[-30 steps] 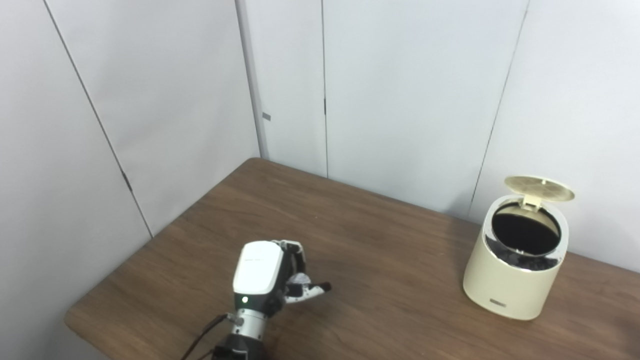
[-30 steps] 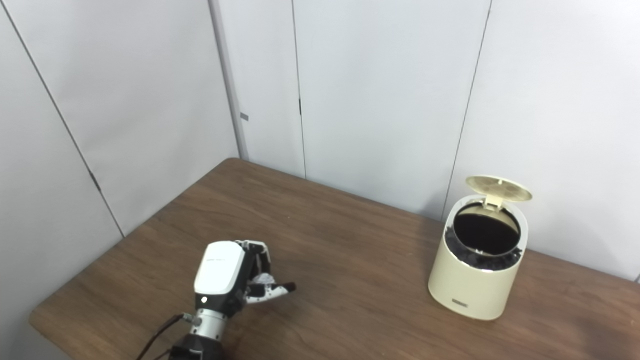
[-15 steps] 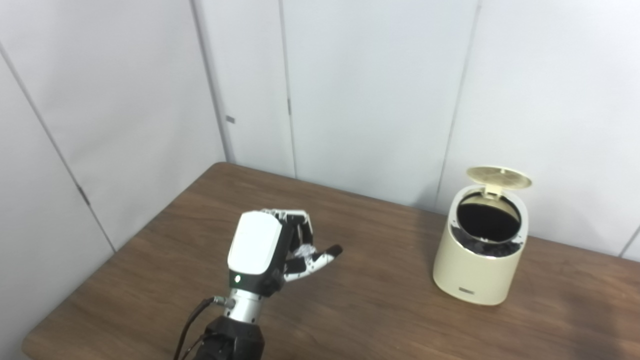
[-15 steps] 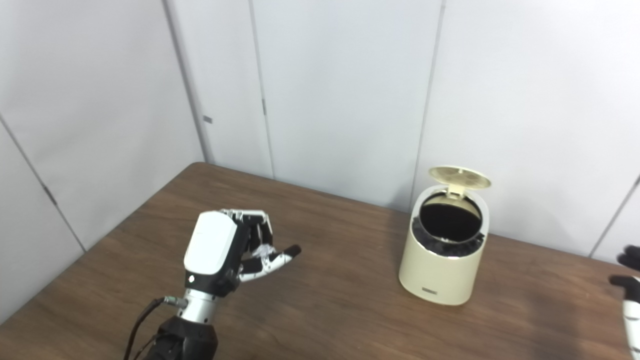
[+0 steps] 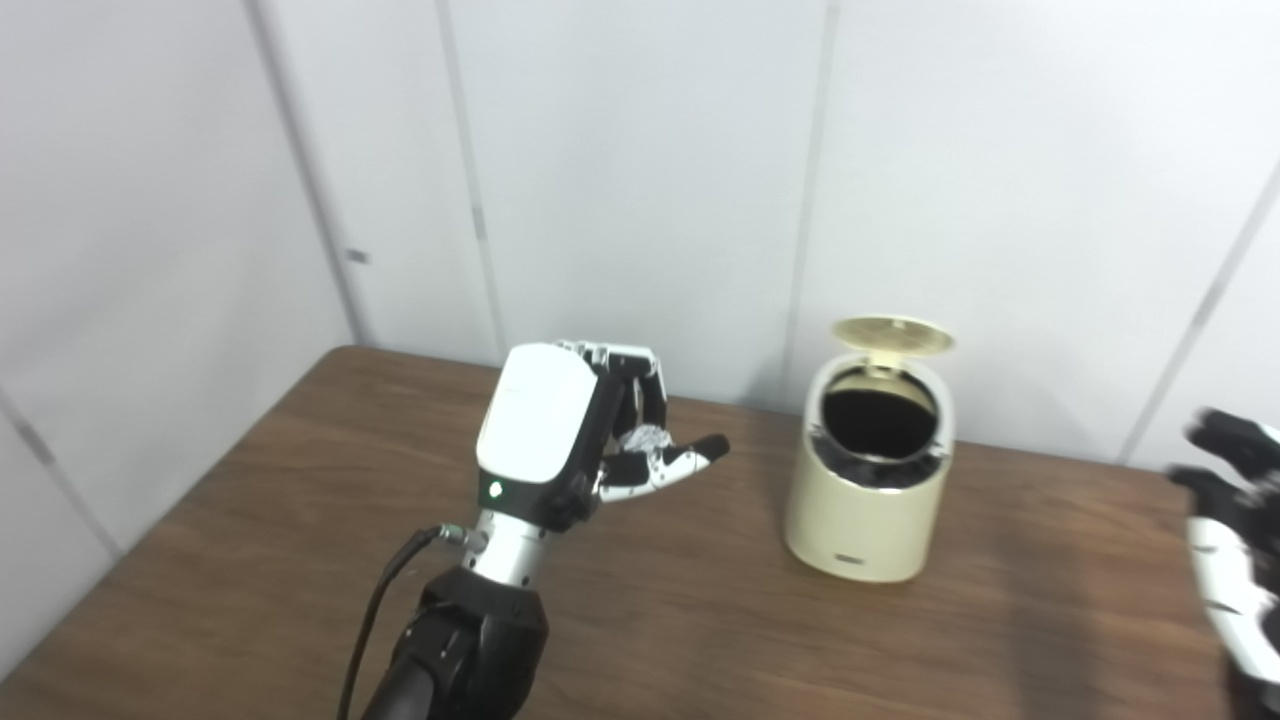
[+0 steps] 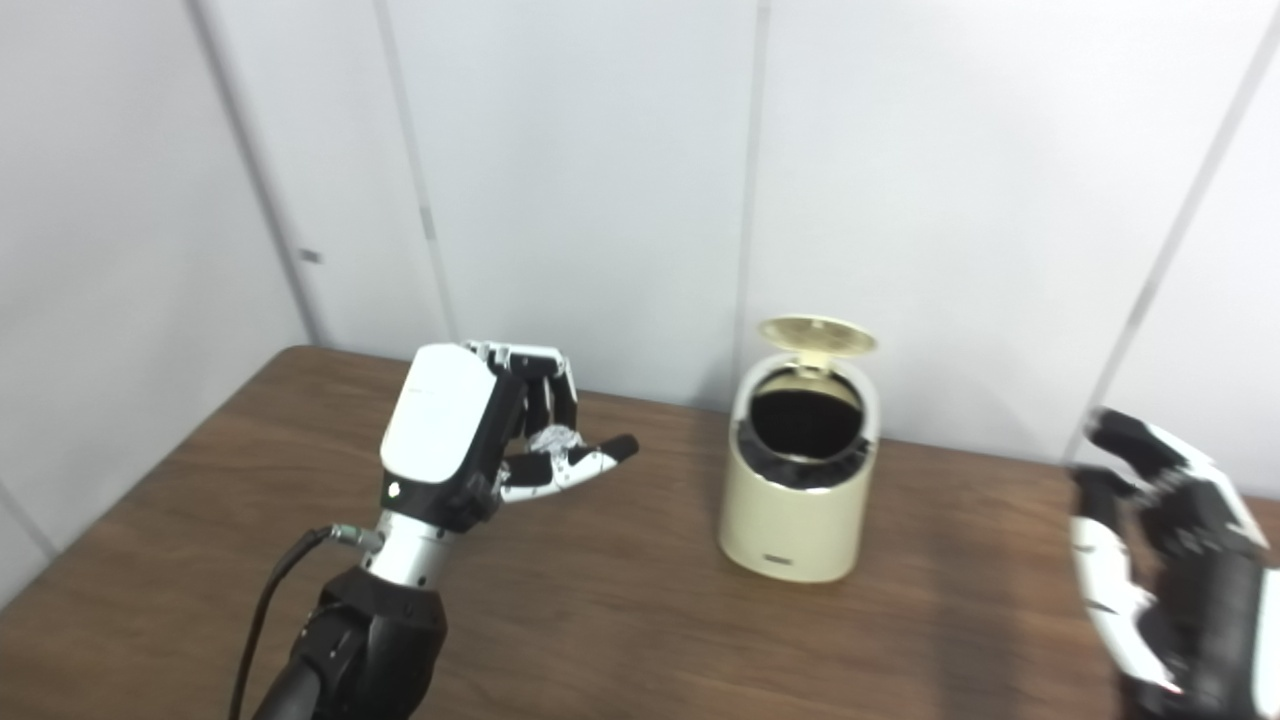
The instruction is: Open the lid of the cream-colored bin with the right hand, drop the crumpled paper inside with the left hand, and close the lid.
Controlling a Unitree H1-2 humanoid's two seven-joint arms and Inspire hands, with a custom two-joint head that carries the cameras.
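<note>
The cream-colored bin (image 5: 868,510) stands on the brown table, its round lid (image 5: 892,335) tipped up at the back and a black liner showing inside. My left hand (image 5: 575,430) is raised above the table, left of the bin, with its fingers curled around the crumpled paper (image 5: 645,440); only a small white scrap of it shows. My right hand (image 6: 1160,555) hangs at the right edge, right of the bin and apart from it, fingers spread and holding nothing.
White panelled walls (image 5: 640,170) close off the back and left of the table (image 5: 700,640). The table's left edge runs diagonally at the lower left. The bin stands close to the back wall.
The camera has swung right, shifting the whole scene left. My left hand has risen off the table and come closer to the bin. My right hand has come into view at the right.
</note>
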